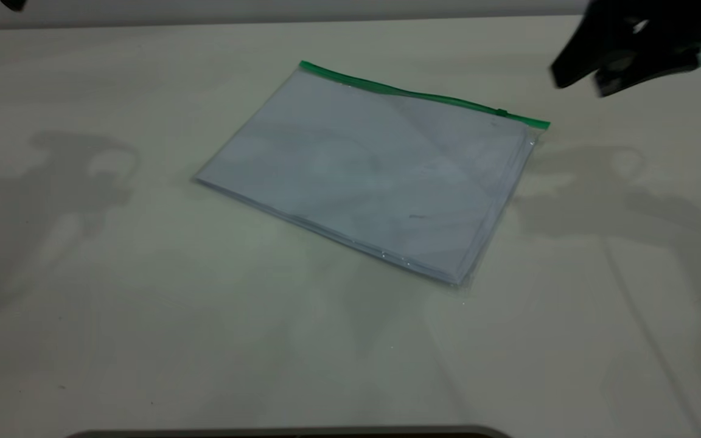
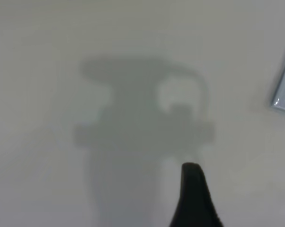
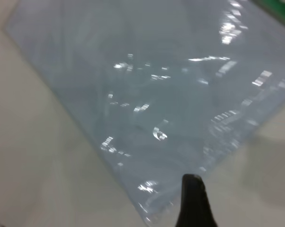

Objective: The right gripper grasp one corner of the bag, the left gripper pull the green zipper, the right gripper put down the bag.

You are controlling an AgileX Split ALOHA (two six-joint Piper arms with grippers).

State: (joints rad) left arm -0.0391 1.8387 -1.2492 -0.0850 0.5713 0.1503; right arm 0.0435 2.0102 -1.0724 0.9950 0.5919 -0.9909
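Clearly nothing is gripped yet: my right gripper (image 1: 575, 78), black with tapered fingers, hangs above the table (image 1: 83, 304) just beyond the right end of the green strip, holding nothing; how far its jaws are parted I cannot tell. My left gripper (image 2: 195, 198) is over bare table off the pouch's left side, only one dark finger showing, so its jaws I cannot tell either.

I judge this the approach to the first step. The next move calls for my right arm to descend on the far right corner and pinch the thin plastic.

The flat clear plastic bag (image 1: 369, 170) with white sheets lies mid-table, its long axis running left to right, slanting. The thin green zipper (image 1: 423, 95) lines the far edge, slider near its right end.
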